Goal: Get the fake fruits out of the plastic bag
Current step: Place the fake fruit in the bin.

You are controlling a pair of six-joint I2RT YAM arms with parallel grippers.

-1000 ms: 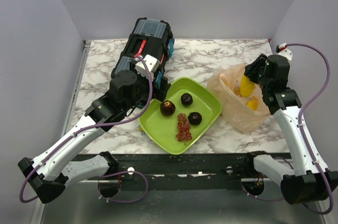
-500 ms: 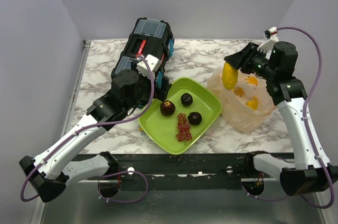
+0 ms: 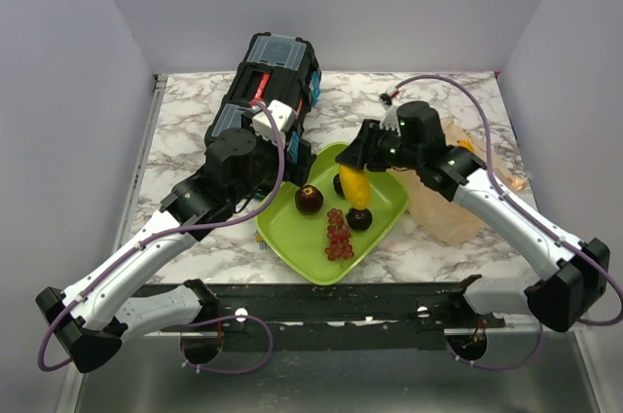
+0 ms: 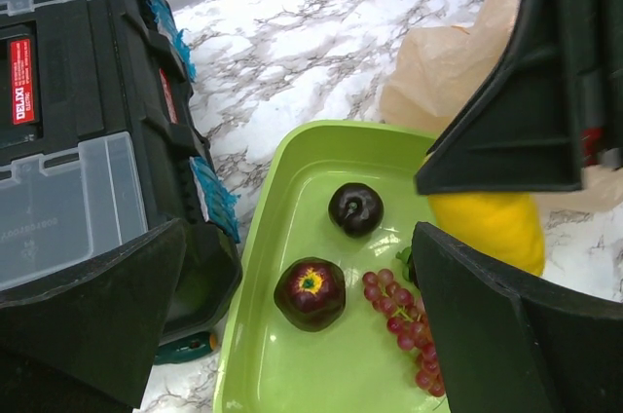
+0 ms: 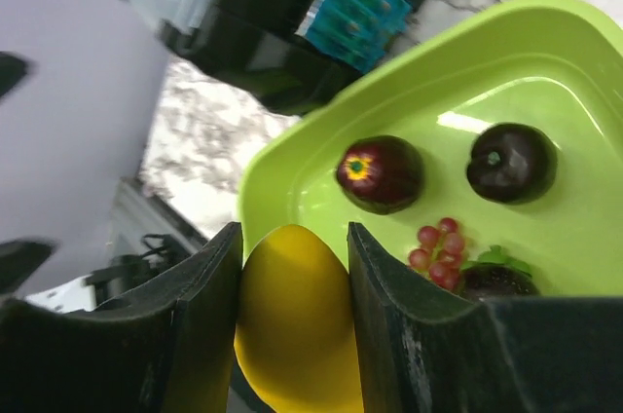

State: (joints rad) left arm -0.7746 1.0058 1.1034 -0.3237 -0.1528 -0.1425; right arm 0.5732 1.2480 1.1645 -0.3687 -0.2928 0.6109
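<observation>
The right gripper point(image 3: 359, 172) clamped a yellow fruit point(image 3: 355, 189) above the tray point(image 3: 387, 197); dropped high, it could bounce off the dark fruit point(image 3: 361, 221) and out; the left gripper point(image 4: 297, 257) gaped wide beside the tray

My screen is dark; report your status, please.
Left jaws open, empty. Right jaws shut on yellow fruit over green tray. Maroon fruits, grapes in tray. Obstacle: a maroon fruit below.

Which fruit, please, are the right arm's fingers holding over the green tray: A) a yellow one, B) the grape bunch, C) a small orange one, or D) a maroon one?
A: the right fingers are clamped on either side of a yellow fruit over the tray, while the maroon ones and the grapes lie in it.
</observation>
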